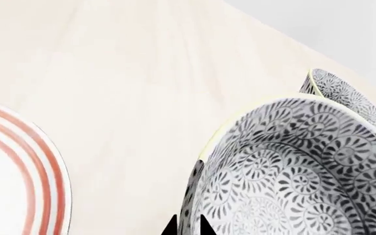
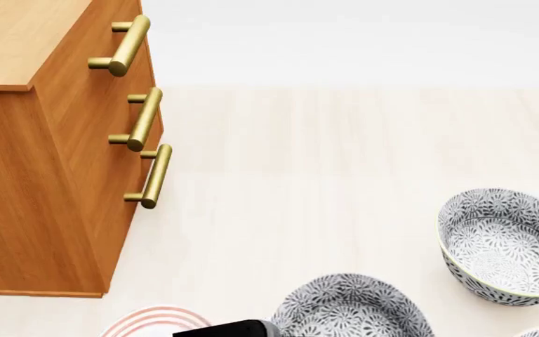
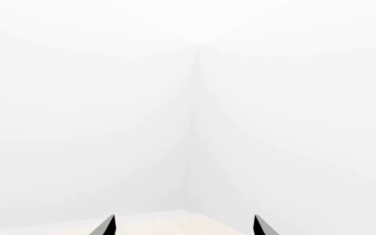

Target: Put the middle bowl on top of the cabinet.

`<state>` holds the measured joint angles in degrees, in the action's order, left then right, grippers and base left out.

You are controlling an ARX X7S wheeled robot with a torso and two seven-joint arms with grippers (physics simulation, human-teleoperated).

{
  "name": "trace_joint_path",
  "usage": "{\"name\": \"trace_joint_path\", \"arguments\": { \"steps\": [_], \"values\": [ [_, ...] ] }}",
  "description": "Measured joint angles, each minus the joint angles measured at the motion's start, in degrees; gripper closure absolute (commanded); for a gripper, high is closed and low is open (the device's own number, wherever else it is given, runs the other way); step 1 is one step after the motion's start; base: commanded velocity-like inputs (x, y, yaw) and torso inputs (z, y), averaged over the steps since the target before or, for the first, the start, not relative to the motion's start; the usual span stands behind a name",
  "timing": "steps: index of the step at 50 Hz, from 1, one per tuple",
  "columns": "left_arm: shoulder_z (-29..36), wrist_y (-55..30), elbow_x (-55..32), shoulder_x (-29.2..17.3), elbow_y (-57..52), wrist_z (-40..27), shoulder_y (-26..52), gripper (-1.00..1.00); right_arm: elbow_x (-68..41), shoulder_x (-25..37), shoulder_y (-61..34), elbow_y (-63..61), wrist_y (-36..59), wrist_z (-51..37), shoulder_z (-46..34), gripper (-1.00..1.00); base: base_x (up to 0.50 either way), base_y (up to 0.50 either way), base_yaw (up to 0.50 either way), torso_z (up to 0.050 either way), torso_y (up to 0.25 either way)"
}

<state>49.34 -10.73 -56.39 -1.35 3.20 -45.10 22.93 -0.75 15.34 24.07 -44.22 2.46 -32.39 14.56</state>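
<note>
Your L gripper (image 1: 188, 226) pinching middle bowl (image 1: 293, 171) rim; R gripper (image 3: 184, 226) spread, holding nothing; cabinet (image 2: 54, 161) far left

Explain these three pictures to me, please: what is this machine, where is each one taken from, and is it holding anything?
This is a simulated wheeled robot with two arms, steered by a person. One picture comes from a camera on its head, looking down; the other two come from cameras near each arm's grasping end.

In the head view you see the cabinet with brass handles, standing on a pale surface. On that surface are patterned grey bowls: the middle bowl near the bottom edge and another bowl to its right. A sliver of a third shows in the corner. A red-striped plate peeks in below.

The left wrist view shows the left gripper with its dark fingers closed on the middle bowl's rim.

The right wrist view shows the right gripper open, holding nothing, facing blank white walls.
</note>
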Motion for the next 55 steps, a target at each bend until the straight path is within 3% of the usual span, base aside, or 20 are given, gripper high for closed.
{"name": "trace_joint_path", "arguments": {
  "steps": [35,55],
  "values": [
    [3.07,5.94,2.06,-3.46,-5.69,0.69,2.07,1.0,0.0,0.88,-1.42,-0.24,0.83,-0.38,-1.17,-1.0,0.0,0.0,0.0,0.035,0.229],
    [2.73,3.39,1.05,-6.06,-15.51,-1.25,9.25,1.0,0.23,1.13,-2.45,0.04,1.15,-0.87,-1.88,-1.0,0.0,0.0,0.0,0.039,0.21]
  ]
}}
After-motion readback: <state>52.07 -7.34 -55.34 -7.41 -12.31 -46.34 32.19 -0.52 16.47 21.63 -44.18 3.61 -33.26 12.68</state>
